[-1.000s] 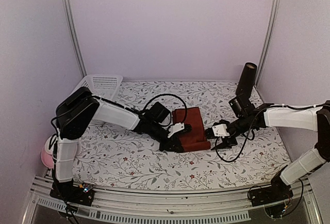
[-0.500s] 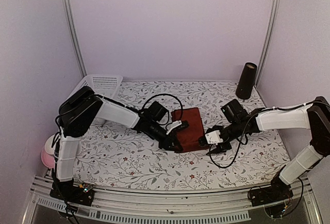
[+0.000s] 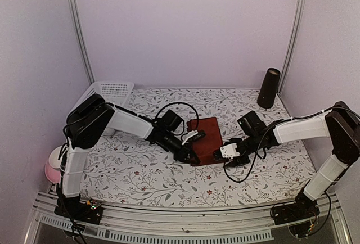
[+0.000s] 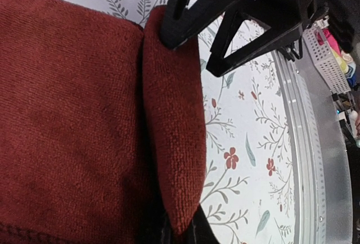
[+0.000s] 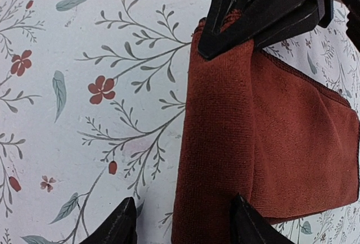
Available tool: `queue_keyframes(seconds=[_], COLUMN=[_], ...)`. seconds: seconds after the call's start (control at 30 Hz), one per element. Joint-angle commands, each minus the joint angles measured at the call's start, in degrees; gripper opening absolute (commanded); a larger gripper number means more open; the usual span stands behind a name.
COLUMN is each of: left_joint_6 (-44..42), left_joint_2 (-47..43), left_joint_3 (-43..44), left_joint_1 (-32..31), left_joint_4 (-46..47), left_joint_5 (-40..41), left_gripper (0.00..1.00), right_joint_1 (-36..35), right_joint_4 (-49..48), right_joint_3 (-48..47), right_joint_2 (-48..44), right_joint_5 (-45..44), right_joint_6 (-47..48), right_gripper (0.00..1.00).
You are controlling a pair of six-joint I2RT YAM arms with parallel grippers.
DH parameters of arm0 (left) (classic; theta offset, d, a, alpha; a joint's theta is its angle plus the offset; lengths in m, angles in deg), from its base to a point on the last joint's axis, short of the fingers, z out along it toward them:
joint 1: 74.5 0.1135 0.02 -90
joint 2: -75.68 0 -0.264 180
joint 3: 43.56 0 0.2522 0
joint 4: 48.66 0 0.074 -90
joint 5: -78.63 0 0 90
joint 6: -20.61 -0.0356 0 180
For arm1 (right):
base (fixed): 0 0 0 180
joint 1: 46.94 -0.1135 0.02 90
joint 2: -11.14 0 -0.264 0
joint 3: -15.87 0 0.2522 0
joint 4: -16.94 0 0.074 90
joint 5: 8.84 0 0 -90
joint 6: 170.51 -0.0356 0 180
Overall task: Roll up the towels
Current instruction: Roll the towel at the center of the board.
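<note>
A dark maroon towel (image 3: pixel 205 137) lies folded mid-desk (image 3: pixel 140 171), its near edge only curled into a first turn. The left gripper (image 3: pixel 190 155) is clamped on one end of that curl. The right gripper (image 5: pixel 184 216) straddles the other end, jaws apart. Rolling looks barely begun, and no second towel shows.

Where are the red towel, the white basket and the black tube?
dark red towel (image 3: pixel 207 134), top view, middle of its folded cloth.
white basket (image 3: pixel 114 90), top view, its perforated panel.
black cylinder (image 3: pixel 269 88), top view, middle of its side.
</note>
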Motion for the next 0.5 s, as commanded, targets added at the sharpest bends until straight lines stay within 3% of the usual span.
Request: queue_keyframes(seconds=[0.0,0.47], left_joint_6=[0.6,0.4], left_joint_2=[2.1,-0.3], left_joint_3=[0.6,0.3], left_joint_1=[1.3,2.0], left_joint_4=[-1.0,-0.9], left_joint_5=[1.8,2.3], left_gripper=[0.09,0.4], right_joint_1=[-0.3,-0.3], right_joint_4=[-2.3,-3.7], right_joint_3=[0.6,-0.6], right_joint_2=[2.4,5.7], right_joint_5=[-3.2,-6.3], right_joint_6=[-1.6,-4.2], right_gripper=[0.53,0.26])
